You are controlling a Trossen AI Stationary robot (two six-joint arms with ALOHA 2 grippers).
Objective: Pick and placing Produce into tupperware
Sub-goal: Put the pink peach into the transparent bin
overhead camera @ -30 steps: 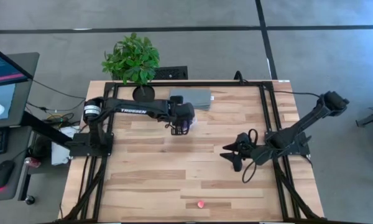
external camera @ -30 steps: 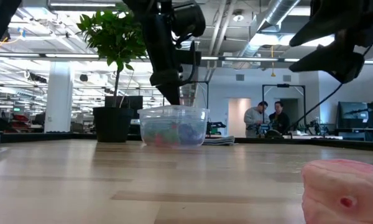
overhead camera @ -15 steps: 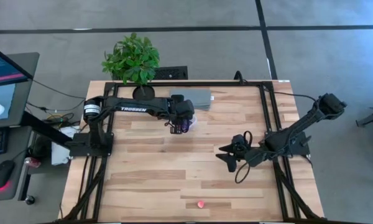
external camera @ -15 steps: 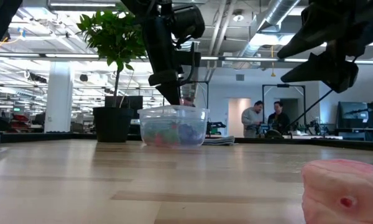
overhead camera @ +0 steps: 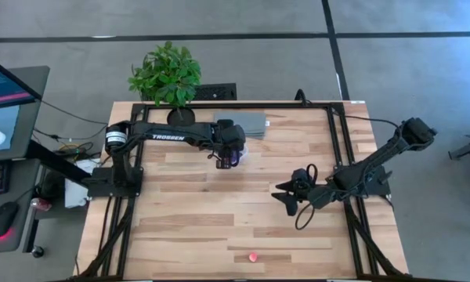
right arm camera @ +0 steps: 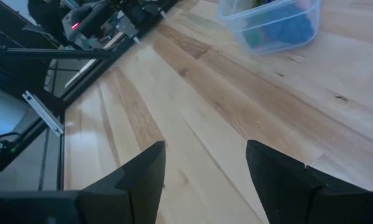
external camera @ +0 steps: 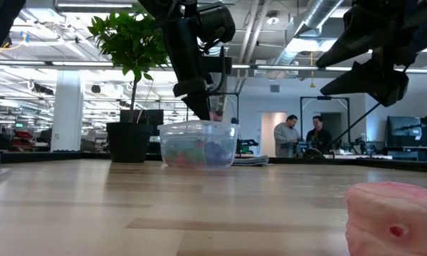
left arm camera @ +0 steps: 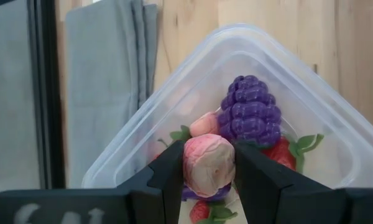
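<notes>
Left end effector (left arm camera: 208,167) clamps pale pink fruit piece (left arm camera: 209,165) across its middle, over tupperware (left arm camera: 311,87). Piece likely light, slightly soft; moderate squeeze suffices. Right end effector (right arm camera: 205,171) spread wide, empty, above desk (overhead camera: 196,211).

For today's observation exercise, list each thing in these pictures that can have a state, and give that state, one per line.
Left gripper: shut on a pale pink fruit piece, held over the tupperware.
Right gripper: open, empty, above bare table.
Tupperware: lidless, upright, partly filled with fruit.
Purple grape cluster: lying inside the tupperware.
Loose pink fruit piece: alone near the table's front edge.
Potted plant: upright.
</notes>
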